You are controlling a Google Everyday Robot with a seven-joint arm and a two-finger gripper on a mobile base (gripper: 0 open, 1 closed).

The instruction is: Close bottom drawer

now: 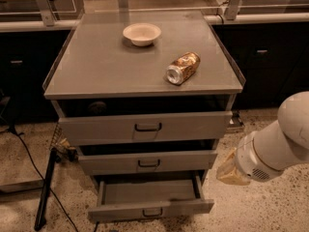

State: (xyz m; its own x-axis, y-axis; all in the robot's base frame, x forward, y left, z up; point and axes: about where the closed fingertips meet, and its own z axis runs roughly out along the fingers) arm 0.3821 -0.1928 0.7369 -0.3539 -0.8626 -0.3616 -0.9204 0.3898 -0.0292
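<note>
- The grey cabinet (120,76) fills the middle of the view. Its flat top has a thin raised lip along the left and right edges, and 3 drawers are stacked below.
- Speckled floor (251,211) lies open to the right of the cabinet and in front of it. On the left, a dark pole (44,193) leans near the cabinet's lower corner, with a black cable (21,146) trailing beside it.
- The white robot arm (280,144) enters from the right edge, low, and stands apart from the cabinet's right side.
- The top drawer (145,127) is the widest front, with a dark gap above it.
- The middle drawer (147,162) is narrower and also shows a dark gap above its front.
- The bottom drawer (149,208) is pulled well out towards the camera, so its bare inside floor shows. Its front edge sits ahead of the 2 fronts above.
- The gripper (232,170), a tan tip on the arm, hangs just right of the bottom drawer's right corner without touching it. I cannot tell whether it is spread or closed.
- A pale bowl (142,34) stands upright near the back of the top.
- A drinks can (183,67) lies on its side towards the right edge.
</note>
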